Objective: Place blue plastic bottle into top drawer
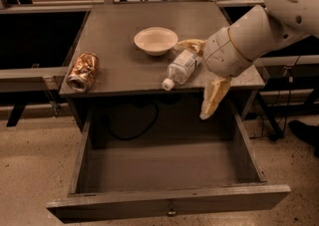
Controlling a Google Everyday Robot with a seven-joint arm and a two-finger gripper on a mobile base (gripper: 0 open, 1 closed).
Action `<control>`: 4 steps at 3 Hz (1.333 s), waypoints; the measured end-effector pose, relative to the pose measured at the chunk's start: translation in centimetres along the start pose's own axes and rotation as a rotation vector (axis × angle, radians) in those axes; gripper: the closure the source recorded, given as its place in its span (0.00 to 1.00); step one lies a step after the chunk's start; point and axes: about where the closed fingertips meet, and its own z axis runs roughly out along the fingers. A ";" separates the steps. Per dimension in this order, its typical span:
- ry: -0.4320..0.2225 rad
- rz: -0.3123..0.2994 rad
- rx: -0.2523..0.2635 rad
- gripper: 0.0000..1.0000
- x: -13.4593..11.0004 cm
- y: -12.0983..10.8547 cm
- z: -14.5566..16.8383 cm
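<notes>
The end effector (192, 80) hung at the right front part of the bench (114, 31), at the end of a thick white arm (259, 26) that came in from the upper right. Its two pale fingers (215, 95) were spread wide apart and grasped nothing. One finger reached leftward over the benchtop, just behind the base of the blue plastic bottle (182, 65) and close to the bowl (156, 40). The other pointed down past the front edge of the bench, above the right rear part of the top drawer (149, 202). Whether the upper finger touched the bottle could not be told.

The blue plastic bottle lay on its side on the bench, between the bowl and the arm's wrist. Its white cap (168, 84) pointed toward the front edge and its base toward the back right.

The bowl, shallow and cream-coloured, stood upright near the middle of the bench, just beside the bottle's base, with its pale inside and part of its outer wall showing. A dented gold-brown can (83, 71) lay on its side at the left front corner, well apart from the bottle.

The top drawer stood pulled far out below the benchtop, its grey floor in view and a small metal knob (171, 212) at the middle of its front panel. A dark cable (132, 125) looped in the shadowed space behind the drawer.
</notes>
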 end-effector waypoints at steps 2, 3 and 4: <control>0.012 -0.029 -0.058 0.00 1.5 -1.1 2.1; 0.029 -0.076 -0.119 0.00 3.9 -3.1 4.1; 0.063 -0.128 -0.141 0.00 5.9 -4.6 5.2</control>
